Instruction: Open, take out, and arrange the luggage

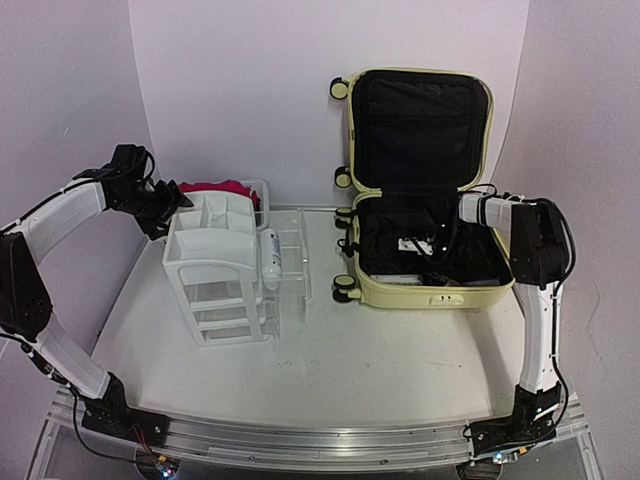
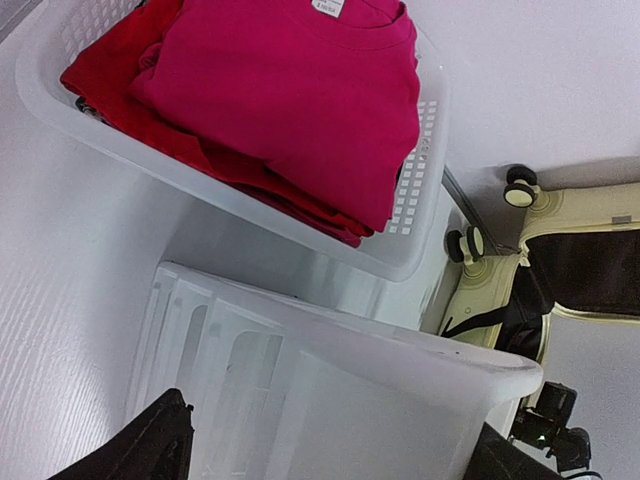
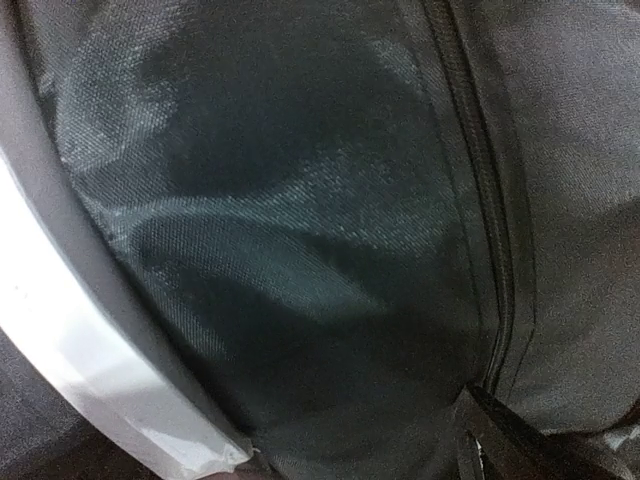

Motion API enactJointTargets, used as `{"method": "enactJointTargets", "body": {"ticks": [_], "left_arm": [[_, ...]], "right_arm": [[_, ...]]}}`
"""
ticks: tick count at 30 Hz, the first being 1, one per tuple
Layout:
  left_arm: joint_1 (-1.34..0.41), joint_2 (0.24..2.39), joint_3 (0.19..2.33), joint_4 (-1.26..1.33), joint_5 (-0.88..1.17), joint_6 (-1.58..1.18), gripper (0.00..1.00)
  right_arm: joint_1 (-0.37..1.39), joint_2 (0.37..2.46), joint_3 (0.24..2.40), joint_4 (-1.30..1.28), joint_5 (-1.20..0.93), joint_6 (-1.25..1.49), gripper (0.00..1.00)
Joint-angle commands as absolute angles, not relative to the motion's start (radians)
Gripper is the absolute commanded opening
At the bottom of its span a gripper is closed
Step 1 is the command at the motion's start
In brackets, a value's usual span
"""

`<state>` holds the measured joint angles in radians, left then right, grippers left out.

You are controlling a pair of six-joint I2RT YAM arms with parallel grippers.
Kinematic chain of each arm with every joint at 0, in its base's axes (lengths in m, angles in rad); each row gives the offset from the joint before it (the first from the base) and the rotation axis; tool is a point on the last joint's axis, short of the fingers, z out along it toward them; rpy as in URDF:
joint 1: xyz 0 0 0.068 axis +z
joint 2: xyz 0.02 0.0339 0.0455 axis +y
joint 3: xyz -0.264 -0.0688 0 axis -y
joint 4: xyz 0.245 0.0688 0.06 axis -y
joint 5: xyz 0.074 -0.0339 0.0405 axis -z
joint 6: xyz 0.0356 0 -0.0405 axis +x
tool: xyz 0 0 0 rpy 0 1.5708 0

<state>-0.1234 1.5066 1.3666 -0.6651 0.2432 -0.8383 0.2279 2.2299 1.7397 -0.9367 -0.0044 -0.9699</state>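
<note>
The luggage (image 1: 430, 297) is a pale yellow suitcase lying open at the back right, its lid standing up against the wall. Black lining (image 3: 300, 200) fills the lower half, with a few white items (image 1: 410, 244) in it. My right gripper (image 1: 437, 245) reaches into that lower half, open and close over the fabric. One of its fingers (image 3: 525, 440) shows at the bottom right, and nothing sits between the jaws. My left gripper (image 1: 172, 213) hangs open at the left over the white drawer organiser (image 2: 380, 400). Part of the luggage (image 2: 590, 200) also shows in the left wrist view.
A white mesh basket (image 1: 262, 190) (image 2: 50, 110) holding folded red clothes (image 2: 290, 90) stands behind the drawer organiser (image 1: 215, 265). A white bottle (image 1: 268, 258) lies in a clear tray (image 1: 295, 262) between the organiser and the suitcase. White walls close in on three sides.
</note>
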Motion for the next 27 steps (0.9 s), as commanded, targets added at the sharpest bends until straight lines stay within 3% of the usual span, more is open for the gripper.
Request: {"method": "enactJointTargets", "body": {"ticks": [1,7,15,27], "left_arm": [[-0.118,1.525,1.371,-0.707,0.205,-0.839,0.80],[-0.118,1.529,1.374,-0.706,0.217,-0.835,0.80],[-0.118,1.529,1.387,-0.704,0.237,-0.795,0.80],[-0.118,1.504,1.384,-0.697,0.267,-0.736,0.80]], "right_arm": [[0.210,2.188,1.811,-0.606,-0.064,-0.880,0.98],[0.205,2.117,1.779,-0.818,-0.430,-0.975,0.98],[0.252,2.147,1.822,-0.840,-0.547,-0.972,0.98],[0.319,2.189,1.799,-0.884,-0.545,-1.002,0.95]]}}
